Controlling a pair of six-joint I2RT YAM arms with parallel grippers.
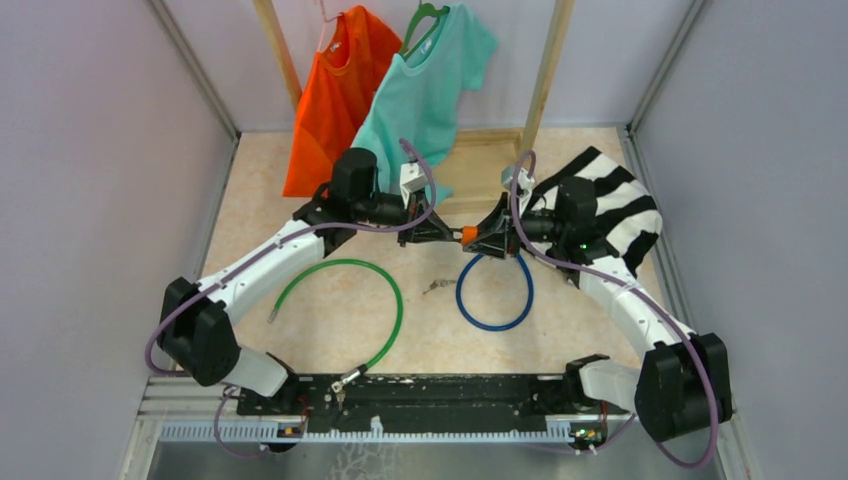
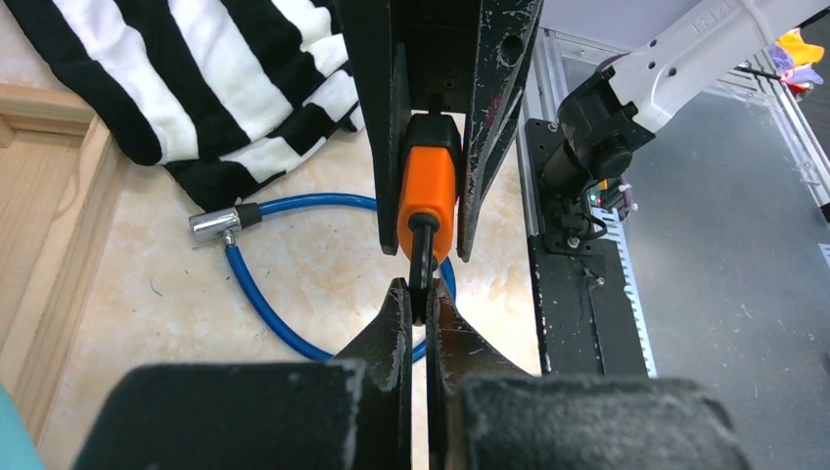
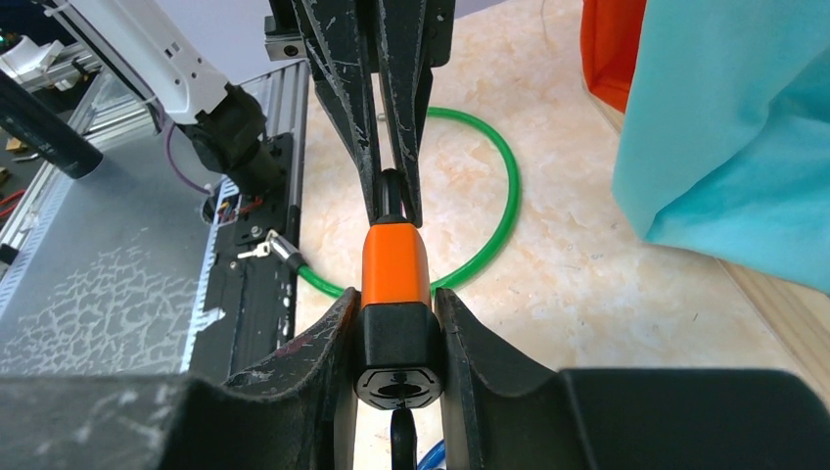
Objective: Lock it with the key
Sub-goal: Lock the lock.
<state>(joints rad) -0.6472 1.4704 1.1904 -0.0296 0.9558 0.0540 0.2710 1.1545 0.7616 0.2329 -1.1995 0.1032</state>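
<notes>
Left wrist view: above the blue cable point(image 2: 313, 203), the right pincer point(image 3: 393, 299), part-closed, clamps the orange lock point(image 2: 428, 186) steady while the left pincer point(image 2: 419, 304) is shut tight on what appears to be its black shackle.

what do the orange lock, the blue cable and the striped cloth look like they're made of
Lock: smooth matte plastic by its look, orange shell with a black end. Cable: glossy blue sleeve, plastic or rubber; its end piece is shiny, likely metal. Cloth: soft woven or knit fabric, black and white stripes, lying in folds.
</notes>
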